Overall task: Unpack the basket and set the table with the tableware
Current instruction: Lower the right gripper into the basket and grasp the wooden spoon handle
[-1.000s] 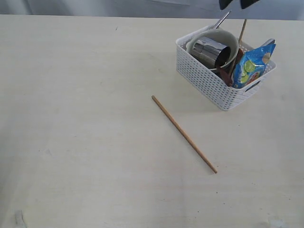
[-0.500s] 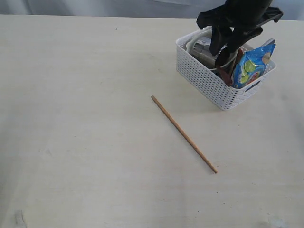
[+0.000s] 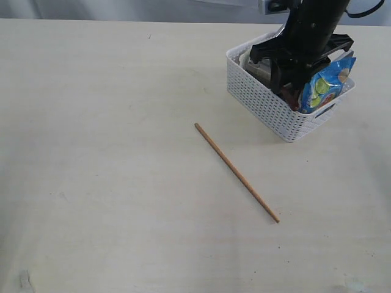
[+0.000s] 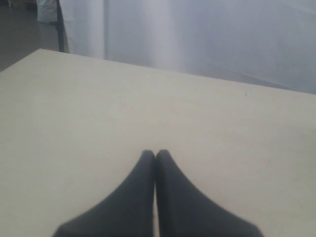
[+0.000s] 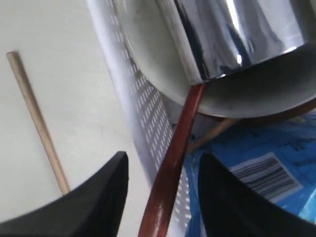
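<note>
Exterior view first: the basket (image 3: 263,101) is sat toward the upper right of the table (image 3: 91,152). The right arm (image 3: 311,30) is dropped down into it, so most of what's inside is blocked. A blue snack packet (image 3: 324,85) is propped up at the basket's right end. One chopstick (image 3: 237,173) is laid flat on the tabletop at a slant, well apart from the basket and nearer the middle.

Left wrist view, not much going on. The left gripper (image 4: 155,158) is pinched closed, fingers pressed together with nothing caught between them. Bare table is seen past it, and a pale curtain (image 4: 197,39) is hung behind.

Right wrist view is the busy one. The right gripper (image 5: 164,163) is partly open, and the handle of the red-brown spoon (image 5: 180,143) is framed between the two fingers. It isn't clamped, since a gap is seen on each side. The spoon is leaned along the inside of the basket's lattice wall, its far end lost under the steel cup (image 5: 237,34). The cup is rested inside the cream bowl (image 5: 261,96). A second chopstick (image 5: 212,133) is poked out between bowl and packet. The loose chopstick is seen outside the wall, on the table.
</note>
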{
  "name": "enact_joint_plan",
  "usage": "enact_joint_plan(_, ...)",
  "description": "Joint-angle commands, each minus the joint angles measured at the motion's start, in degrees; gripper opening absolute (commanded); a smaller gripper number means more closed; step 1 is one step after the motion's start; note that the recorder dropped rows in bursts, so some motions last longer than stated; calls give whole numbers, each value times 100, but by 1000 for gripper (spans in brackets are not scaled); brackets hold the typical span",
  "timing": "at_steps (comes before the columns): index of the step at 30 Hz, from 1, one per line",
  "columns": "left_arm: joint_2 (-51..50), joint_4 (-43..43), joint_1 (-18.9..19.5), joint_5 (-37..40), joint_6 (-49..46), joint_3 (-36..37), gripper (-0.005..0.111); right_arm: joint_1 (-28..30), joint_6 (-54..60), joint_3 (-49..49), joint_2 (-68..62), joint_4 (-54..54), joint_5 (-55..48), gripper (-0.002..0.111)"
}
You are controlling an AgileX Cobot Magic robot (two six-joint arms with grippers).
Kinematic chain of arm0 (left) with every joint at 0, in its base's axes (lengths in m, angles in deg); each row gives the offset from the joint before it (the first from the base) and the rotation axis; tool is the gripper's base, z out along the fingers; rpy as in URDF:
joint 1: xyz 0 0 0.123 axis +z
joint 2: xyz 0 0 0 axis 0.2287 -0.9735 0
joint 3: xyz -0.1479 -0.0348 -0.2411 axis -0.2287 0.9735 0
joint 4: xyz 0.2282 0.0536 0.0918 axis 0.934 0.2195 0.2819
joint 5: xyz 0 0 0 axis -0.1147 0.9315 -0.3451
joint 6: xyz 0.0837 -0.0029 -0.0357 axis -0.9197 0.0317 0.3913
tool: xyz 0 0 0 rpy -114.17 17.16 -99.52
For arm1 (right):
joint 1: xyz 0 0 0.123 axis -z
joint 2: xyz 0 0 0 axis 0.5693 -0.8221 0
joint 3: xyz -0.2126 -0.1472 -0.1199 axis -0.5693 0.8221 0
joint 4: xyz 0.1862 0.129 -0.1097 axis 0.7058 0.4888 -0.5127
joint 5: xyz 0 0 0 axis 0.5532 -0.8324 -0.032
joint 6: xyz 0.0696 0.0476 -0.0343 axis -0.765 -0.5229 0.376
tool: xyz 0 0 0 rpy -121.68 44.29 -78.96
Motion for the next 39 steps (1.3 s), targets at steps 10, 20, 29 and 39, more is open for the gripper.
enact_joint_plan(10,19,-20,17,-17,-13,22,0,4,-118,203,18,-152,-5,44)
enact_joint_plan(20,19,-20,17,-17,-13,22,0,4,-184,203,18,-194,-5,44)
enact_joint_plan(29,19,-20,17,-17,-13,22,0,4,-207,203,18,-198,-5,29)
enact_joint_plan(39,19,-20,17,-17,-13,22,0,4,-226,203,18,-178,-5,35)
